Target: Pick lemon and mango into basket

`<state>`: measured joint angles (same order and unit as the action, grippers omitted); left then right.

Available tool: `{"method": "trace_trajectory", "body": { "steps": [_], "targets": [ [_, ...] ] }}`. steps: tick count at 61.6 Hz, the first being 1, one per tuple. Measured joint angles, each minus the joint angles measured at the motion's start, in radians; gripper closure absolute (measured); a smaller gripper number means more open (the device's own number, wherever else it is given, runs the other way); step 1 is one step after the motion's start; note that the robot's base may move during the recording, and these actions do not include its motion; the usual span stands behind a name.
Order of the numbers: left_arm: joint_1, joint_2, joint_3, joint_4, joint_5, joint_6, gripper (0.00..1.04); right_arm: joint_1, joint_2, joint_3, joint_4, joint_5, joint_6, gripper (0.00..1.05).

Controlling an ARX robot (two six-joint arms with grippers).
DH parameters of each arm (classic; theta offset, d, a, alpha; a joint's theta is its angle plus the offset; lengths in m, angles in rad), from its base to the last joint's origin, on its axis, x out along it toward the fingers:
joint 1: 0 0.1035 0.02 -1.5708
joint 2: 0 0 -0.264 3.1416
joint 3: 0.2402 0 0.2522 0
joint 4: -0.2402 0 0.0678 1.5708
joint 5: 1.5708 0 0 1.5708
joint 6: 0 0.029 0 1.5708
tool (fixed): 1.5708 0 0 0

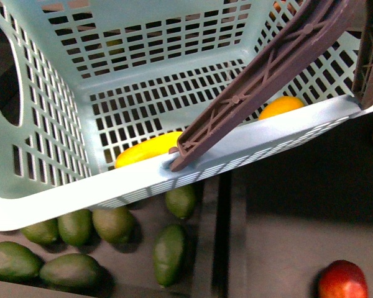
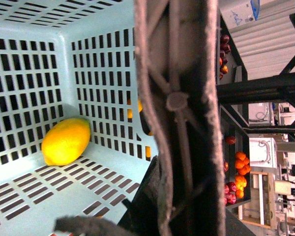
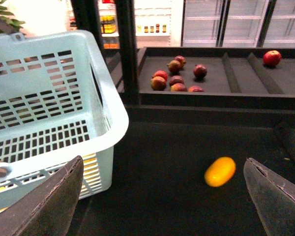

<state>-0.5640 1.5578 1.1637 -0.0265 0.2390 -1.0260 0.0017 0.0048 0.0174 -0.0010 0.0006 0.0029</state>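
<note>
Brown swing handle [image 1: 280, 65] is being seen nearest the front camera, lying across the basket [image 1: 62, 192] rim. Inside the basket, the mango [image 1: 150, 149] is being seen resting on the slotted floor against the near wall; the lemon [image 2: 66, 141] is being shown in a floor corner in the left wrist view. Right gripper [image 3: 162, 196] is being held with fingers wide apart beside the basket, above a small yellow-orange fruit [image 3: 220, 171] on the dark shelf. Left gripper is being held closed on the brown handle. Green fruits [image 1: 74, 226] are lying below the basket.
</note>
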Motion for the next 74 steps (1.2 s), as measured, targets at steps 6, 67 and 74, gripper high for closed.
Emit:
{"method": "trace_trajectory", "body": {
  "steps": [6,67,74],
  "targets": [
    [0.003,0.0,0.0,0.0,-0.008,0.005,1.0,0.0,-0.002,0.0,0.0,0.002,0.0,0.09],
    [0.016,0.0,0.0,0.0,-0.008,0.006,1.0,-0.002,-0.002,0.0,-0.001,-0.007,0.0,0.09],
    [0.023,-0.002,0.0,0.0,-0.031,0.034,1.0,-0.002,-0.002,0.0,-0.001,-0.005,0.0,0.09]
  ]
}}
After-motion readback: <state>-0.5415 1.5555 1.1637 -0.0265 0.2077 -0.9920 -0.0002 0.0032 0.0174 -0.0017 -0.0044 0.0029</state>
